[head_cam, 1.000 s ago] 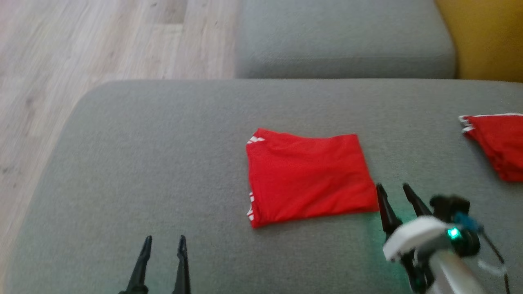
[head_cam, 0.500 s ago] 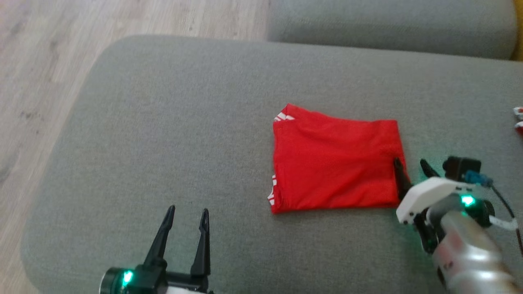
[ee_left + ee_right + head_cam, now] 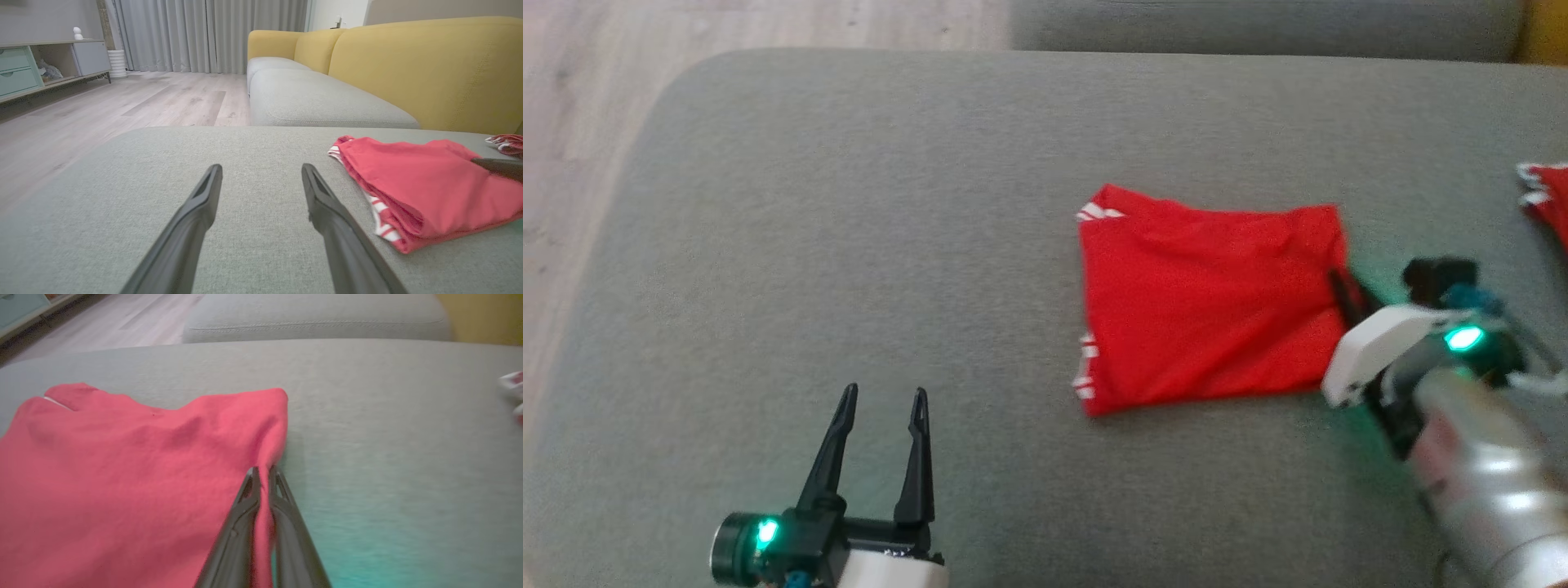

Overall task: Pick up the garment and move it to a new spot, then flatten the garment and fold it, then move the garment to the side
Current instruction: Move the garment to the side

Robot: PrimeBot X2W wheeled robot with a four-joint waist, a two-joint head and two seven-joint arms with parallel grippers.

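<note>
Head view: the folded red garment (image 3: 1209, 302) lies right of centre on the grey cushion (image 3: 849, 204), the right gripper (image 3: 1339, 282) at its right edge, the left gripper (image 3: 885, 396) well apart, fingers spread and empty. Left wrist view shows thin, soft layers stacked loosely, likely to sag or unfold if lifted by one edge. Right wrist view has the fingers pinched together on a ridge of that edge, perhaps catching only some layers.

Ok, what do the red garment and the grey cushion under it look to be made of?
The red garment: thin, soft knit, perhaps jersey or sports fabric, matte; it puckers where the right gripper pinches its edge. The grey cushion: coarse woven upholstery cloth, matte, with a flecked weave showing up close.
</note>
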